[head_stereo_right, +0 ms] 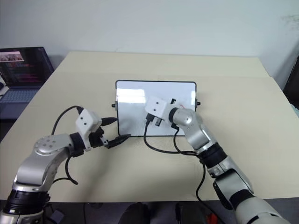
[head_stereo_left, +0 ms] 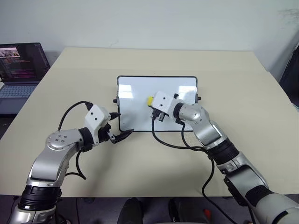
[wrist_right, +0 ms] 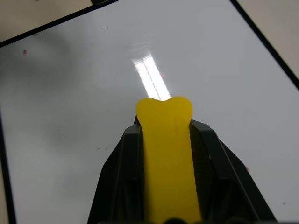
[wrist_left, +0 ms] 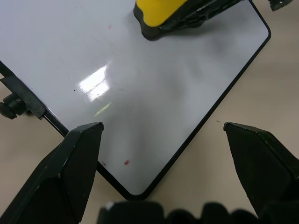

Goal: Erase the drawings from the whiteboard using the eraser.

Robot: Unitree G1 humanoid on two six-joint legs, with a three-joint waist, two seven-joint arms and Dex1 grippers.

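The left gripper [wrist_left: 161, 140] has its jaws wide apart. Between them lies a rounded corner of the whiteboard [wrist_left: 140, 88] on the tan desk [wrist_left: 261, 84]. Past the jaws, the yellow eraser [wrist_left: 159, 11] is held in the right gripper. Tiny red specks [wrist_left: 126, 162] sit near the corner.

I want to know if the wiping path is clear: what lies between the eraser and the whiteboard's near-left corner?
From the eraser to that corner of the whiteboard, the left wrist view shows bare white surface with only a few tiny red specks.
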